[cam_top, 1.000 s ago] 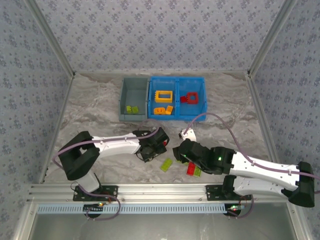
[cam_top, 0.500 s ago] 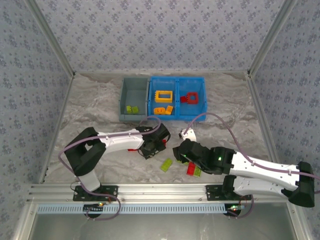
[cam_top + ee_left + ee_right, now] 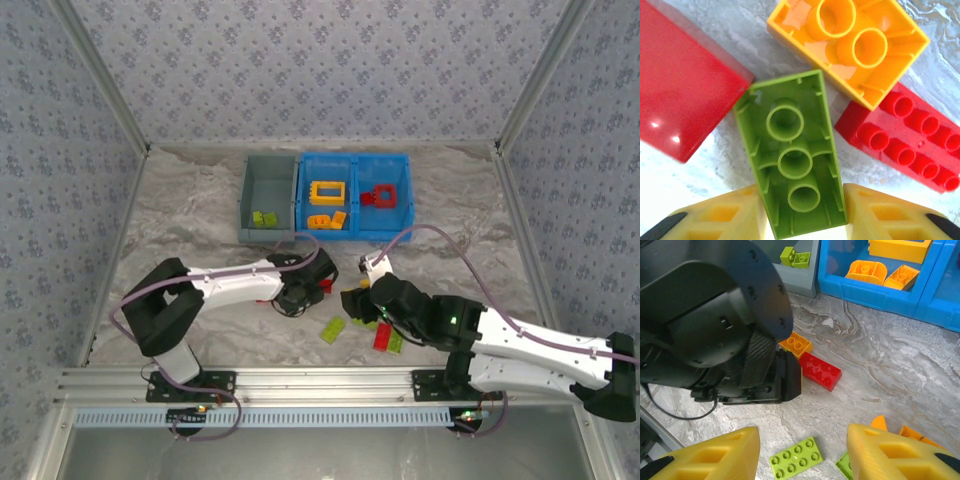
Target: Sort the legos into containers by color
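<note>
brick (image 3: 792,160): lime | bin (image 3: 268,185): dark grey | tray (image 3: 355,156): blue | table (image 3: 190,225): grey marble | walls (image 3: 320,70): floral

Setting: a robot test cell, most likely in a lab, though the room beyond the enclosure is hidden from here.

- Back and side panels (image 3: 320,70) papered in a grey floral print, held by bare metal corner posts (image 3: 101,75).
- Small table (image 3: 190,210) under a marble-look sheet.
- Aluminium extrusion rail (image 3: 320,378) along the near edge, carrying the left arm base (image 3: 175,365) and right arm base (image 3: 470,370).
- Exposed purple cable (image 3: 430,229).

Loose legos (image 3: 332,329) before part-filled containers (image 3: 355,156)
</note>
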Robot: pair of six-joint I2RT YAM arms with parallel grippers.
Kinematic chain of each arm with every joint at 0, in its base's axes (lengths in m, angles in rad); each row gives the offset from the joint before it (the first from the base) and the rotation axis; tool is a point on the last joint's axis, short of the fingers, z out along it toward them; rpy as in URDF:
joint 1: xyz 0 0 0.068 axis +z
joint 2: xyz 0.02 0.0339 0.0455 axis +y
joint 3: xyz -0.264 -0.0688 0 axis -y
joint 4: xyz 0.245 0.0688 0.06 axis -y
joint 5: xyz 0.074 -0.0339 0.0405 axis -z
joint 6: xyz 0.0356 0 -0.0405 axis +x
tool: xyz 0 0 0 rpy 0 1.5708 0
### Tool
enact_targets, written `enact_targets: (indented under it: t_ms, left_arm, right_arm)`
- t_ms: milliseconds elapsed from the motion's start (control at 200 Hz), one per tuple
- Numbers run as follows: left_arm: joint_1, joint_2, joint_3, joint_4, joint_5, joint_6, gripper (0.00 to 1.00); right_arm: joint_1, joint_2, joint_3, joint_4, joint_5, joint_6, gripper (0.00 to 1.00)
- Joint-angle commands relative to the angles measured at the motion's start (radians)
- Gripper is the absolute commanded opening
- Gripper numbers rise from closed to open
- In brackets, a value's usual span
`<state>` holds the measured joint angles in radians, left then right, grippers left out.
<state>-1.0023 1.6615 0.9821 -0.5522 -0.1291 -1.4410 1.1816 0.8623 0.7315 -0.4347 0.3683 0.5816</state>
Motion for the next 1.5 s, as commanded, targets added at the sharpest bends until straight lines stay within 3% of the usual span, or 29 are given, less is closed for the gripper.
enact_targets:
  t_ms: [0, 255, 410, 530, 605, 725, 844, 1044, 1294, 1494]
  left_arm:
    - [-0.023, -0.065, -0.006, -0.055, -0.043, 0.001, 0.38]
    - [-0.046, -0.172, 0.052, -0.167, -0.112, 0.045, 0.34]
    - [-0.016, -0.268, 0.144, -0.277, -0.194, 0.151, 0.34]
    - [0.140, -0.313, 0.217, -0.294, -0.108, 0.351, 0.34]
    - [0.260, -0.311, 0.256, -0.261, 0.007, 0.496, 0.34]
    - [0.451, -0.232, 0.336, -0.221, 0.194, 0.684, 0.34]
    - [0.573, -0.106, 0.396, -0.155, 0.328, 0.803, 0.32]
    - [0.683, 0.098, 0.503, -0.073, 0.498, 0.841, 0.30]
    - [0.695, 0.265, 0.576, -0.062, 0.511, 0.788, 0.30]
    - [0.696, 0.302, 0.564, -0.056, 0.515, 0.756, 0.33]
  right_arm:
    - [-0.009, -0.009, 0.003, 0.016, -0.016, -0.025, 0.52]
    - [-0.025, -0.009, 0.028, 0.008, -0.017, -0.040, 0.51]
    - [-0.043, 0.002, 0.058, 0.018, -0.030, -0.058, 0.52]
    - [-0.077, 0.067, 0.099, 0.076, -0.090, -0.080, 0.53]
    - [-0.094, 0.152, 0.145, 0.126, -0.134, -0.098, 0.53]
    - [-0.086, 0.313, 0.256, 0.193, -0.122, -0.117, 0.54]
    - [-0.079, 0.465, 0.371, 0.236, -0.069, -0.117, 0.54]
    - [-0.081, 0.623, 0.513, 0.246, -0.026, -0.103, 0.54]
    - [-0.088, 0.648, 0.522, 0.246, -0.032, -0.082, 0.54]
    - [-0.094, 0.647, 0.519, 0.230, -0.023, -0.078, 0.54]
